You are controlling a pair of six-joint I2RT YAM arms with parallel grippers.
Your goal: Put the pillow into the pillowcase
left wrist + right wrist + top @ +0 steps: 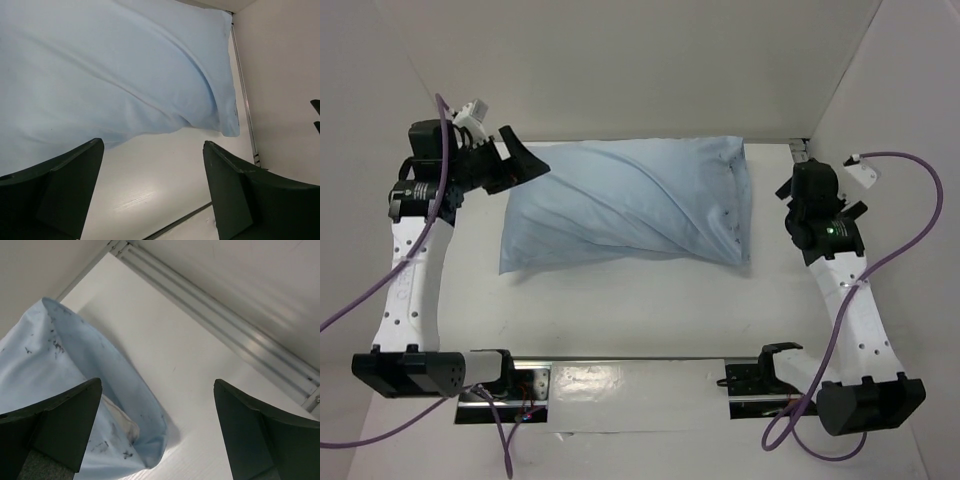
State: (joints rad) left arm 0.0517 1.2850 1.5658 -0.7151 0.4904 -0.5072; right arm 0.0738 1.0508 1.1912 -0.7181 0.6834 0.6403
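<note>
Black plastic, the left tool stands wide open with nothing between its jaws. It hangs close by the far-left corner of the pillowcase; whether it touches the cloth I cannot tell. In the left wrist view, bare bench shows between the fingers, and the pale blue cloth fills the space beyond them.

The right tool is also spread wide and holds nothing. It sits just beside the right end of the pillowcase, with white bench between its fingers. The left finger stands in front of the cloth in the right wrist view.

The pillowcase lies lengthwise across the far half of the bench, between the two arms. It is plump and full, with long slanting creases, and small dark specks mark its right end. Its mouth is at that right end, where the blue hem gapes a little. A patch of whitish fabric, the pillow, shows inside, so the pillow lies in the pillowcase.

A metal rail runs where the bench meets the right wall. Purple cables loop from both arms
</note>
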